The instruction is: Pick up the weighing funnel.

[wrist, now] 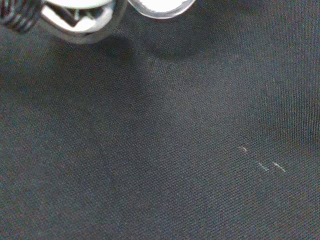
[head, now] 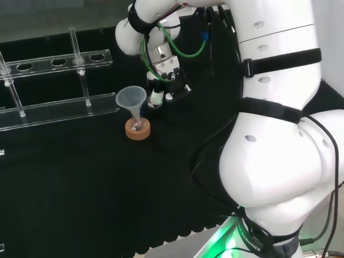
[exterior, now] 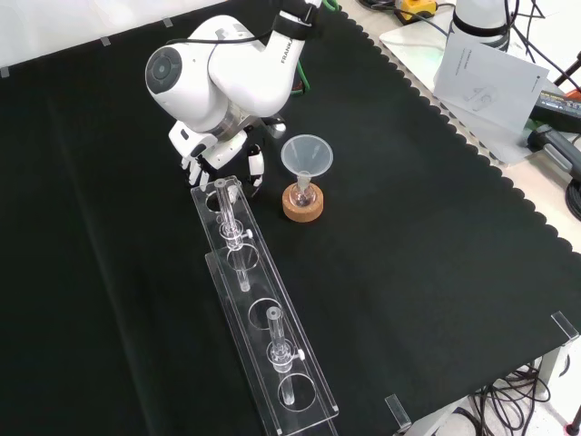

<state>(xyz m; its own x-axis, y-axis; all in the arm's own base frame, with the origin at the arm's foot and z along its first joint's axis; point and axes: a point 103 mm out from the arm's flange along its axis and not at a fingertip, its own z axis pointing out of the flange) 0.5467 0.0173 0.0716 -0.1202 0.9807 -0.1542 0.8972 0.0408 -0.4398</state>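
Observation:
The hand (head: 163,88) hangs low over the black cloth, just right of the big funnel (head: 131,98) in the head view. Its fingers (head: 156,99) point down at the cloth, spread and fairly straight, and I see nothing between them. In the front view the hand (exterior: 218,156) sits under the arm's white link, left of the funnel (exterior: 307,154) and at the far end of the rack. The wrist view shows cloth close up, blurred white parts of the hand (wrist: 80,15), and a few faint light glints (wrist: 260,162). I cannot make out a weighing funnel.
The funnel stands in a small flask on a cork ring (exterior: 302,205) (head: 137,130). A long clear tube rack (exterior: 259,309) (head: 54,105) with a few upright tubes runs beside the hand. Papers and cables (exterior: 481,73) lie off the cloth's scalloped edge.

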